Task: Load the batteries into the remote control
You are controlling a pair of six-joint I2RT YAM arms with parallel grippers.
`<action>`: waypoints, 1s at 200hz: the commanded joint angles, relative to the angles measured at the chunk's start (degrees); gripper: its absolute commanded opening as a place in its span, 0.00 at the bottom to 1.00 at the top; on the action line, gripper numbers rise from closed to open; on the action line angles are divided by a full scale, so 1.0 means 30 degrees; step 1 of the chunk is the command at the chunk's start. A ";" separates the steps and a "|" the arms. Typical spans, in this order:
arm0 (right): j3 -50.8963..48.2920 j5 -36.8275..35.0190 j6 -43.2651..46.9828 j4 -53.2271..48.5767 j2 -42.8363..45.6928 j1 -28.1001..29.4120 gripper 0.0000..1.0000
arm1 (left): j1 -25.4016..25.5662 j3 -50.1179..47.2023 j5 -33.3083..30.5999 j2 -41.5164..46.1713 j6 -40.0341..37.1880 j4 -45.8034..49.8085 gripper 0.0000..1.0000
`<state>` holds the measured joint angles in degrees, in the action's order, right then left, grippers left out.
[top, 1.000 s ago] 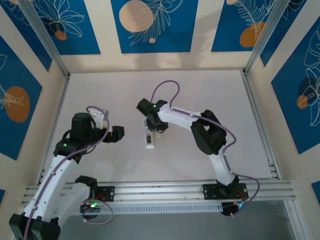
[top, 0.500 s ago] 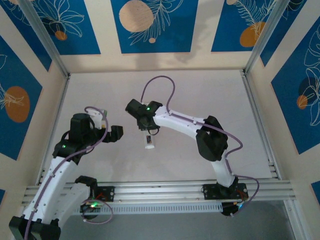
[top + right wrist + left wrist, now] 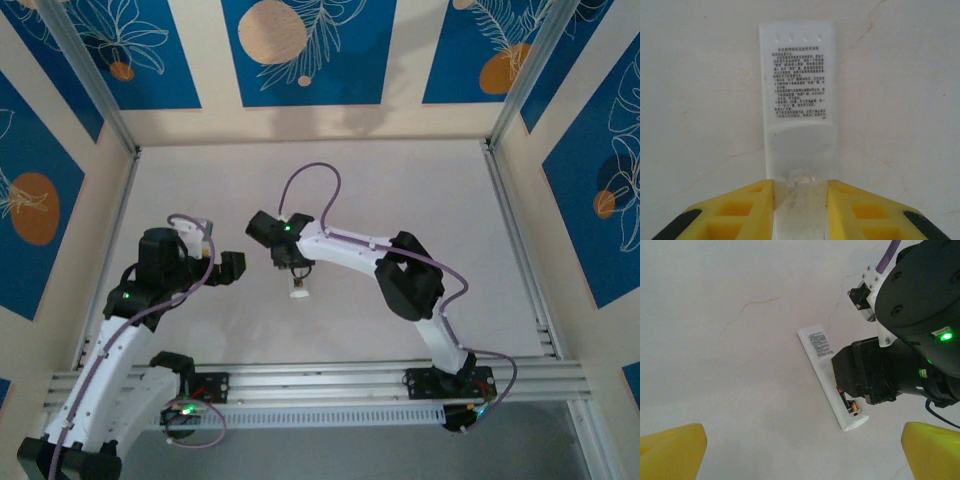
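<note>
The right gripper (image 3: 800, 195) is clamping the remote control (image 3: 797, 100), covering its middle; the left gripper (image 3: 802, 452), fingers apart, is hovering nearby.

A pale table (image 3: 420, 190) shows a thin crack (image 3: 760, 301) in its surface. Blue panels (image 3: 300, 50) with white leaf outlines and orange discs line the cream walls (image 3: 207, 60), metal posts (image 3: 88, 75) rise at the back corners, and a grooved rail (image 3: 320, 378) crosses the near edge.
</note>
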<state>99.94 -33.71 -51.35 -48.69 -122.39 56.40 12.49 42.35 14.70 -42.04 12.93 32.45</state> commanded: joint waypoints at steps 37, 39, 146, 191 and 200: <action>-0.0704 -0.0310 -0.0226 0.0598 -0.0396 0.0096 0.30 | -0.0326 -0.0229 -0.0008 0.0187 -0.0312 0.0259 1.00; -0.0728 -0.0284 -0.0226 0.0610 -0.0396 0.0081 0.30 | -0.0326 -0.0229 -0.0007 0.0186 -0.0300 0.0259 1.00; -0.1035 -0.0030 -0.0036 0.0812 -0.0517 0.0153 0.30 | -0.0322 -0.0229 0.0064 0.0199 -0.0310 0.0229 1.00; -0.1054 0.0069 0.0207 0.0768 -0.0454 0.0233 0.30 | -0.0323 -0.0229 0.0081 0.0211 -0.0313 0.0229 1.00; -0.1106 0.0045 0.0371 0.0803 -0.0448 0.0260 0.30 | -0.0304 -0.0257 0.0079 0.0214 -0.0310 0.0229 1.00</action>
<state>97.45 -33.63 -51.03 -45.82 -123.13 56.62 12.49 42.26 14.72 -42.04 12.93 32.49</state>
